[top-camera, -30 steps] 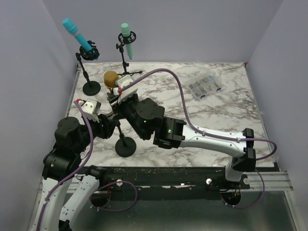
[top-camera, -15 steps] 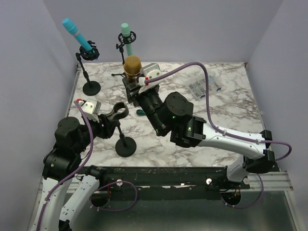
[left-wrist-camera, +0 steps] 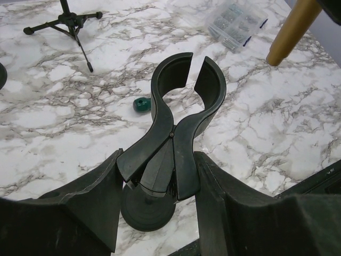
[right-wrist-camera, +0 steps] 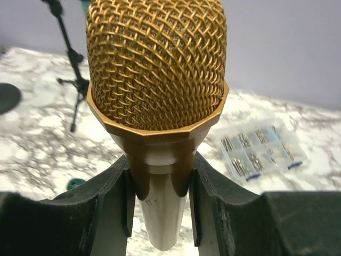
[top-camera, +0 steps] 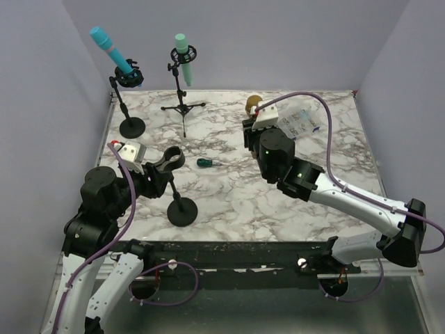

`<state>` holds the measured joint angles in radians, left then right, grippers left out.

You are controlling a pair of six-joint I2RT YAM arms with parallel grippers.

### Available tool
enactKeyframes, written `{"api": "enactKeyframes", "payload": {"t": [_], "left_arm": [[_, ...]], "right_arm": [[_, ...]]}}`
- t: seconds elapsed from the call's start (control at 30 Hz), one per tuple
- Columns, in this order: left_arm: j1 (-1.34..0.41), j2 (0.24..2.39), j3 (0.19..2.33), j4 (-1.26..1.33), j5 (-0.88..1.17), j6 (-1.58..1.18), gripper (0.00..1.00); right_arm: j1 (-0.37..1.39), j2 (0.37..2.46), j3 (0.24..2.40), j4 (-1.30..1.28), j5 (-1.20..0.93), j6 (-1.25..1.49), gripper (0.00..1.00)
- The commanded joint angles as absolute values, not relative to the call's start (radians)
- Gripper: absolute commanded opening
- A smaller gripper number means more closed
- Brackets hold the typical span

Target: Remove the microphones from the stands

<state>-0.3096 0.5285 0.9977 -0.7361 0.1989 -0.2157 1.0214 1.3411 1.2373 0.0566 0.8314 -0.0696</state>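
The gold microphone point(right-wrist-camera: 157, 64), with its mesh head and pale handle, is held upright in my right gripper point(right-wrist-camera: 159, 197), which is shut on its neck. In the top view the microphone point(top-camera: 252, 103) and the right gripper point(top-camera: 252, 120) are at the far right of middle, well away from the stand. The black stand clip point(left-wrist-camera: 181, 101) gapes empty above its round base point(left-wrist-camera: 146, 205). My left gripper point(left-wrist-camera: 157, 160) is shut on the clip's lower arms. In the top view it point(top-camera: 158, 174) is at the near left. The gold handle tip point(left-wrist-camera: 290, 32) shows at the top right of the left wrist view.
A blue microphone point(top-camera: 111, 47) sits on a round-base stand point(top-camera: 132, 126) at the far left. A green microphone point(top-camera: 183, 56) sits on a tripod stand point(top-camera: 183, 108). A clear parts box point(top-camera: 299, 125) lies beside the right gripper. A small green screwdriver point(top-camera: 203, 163) lies mid-table.
My right gripper has lifted the gold microphone out of the clip and carried it right and away, to beside the parts box. The left gripper and the stand have not moved.
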Motion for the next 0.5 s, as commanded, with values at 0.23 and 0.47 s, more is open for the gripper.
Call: {"api": "enactKeyframes", "payload": {"t": [0.23, 0.47], "left_arm": [[-0.31, 0.55, 1.018, -0.795, 0.235, -0.259, 0.33], [-0.31, 0.542, 1.038, -0.802, 0.227, -0.261, 0.73]], "right_arm": [[0.845, 1.306, 1.094, -0.098, 0.707, 0.138, 0.01], [0.758, 1.406, 1.149, -0.256, 0.586, 0.203, 0.01]]}}
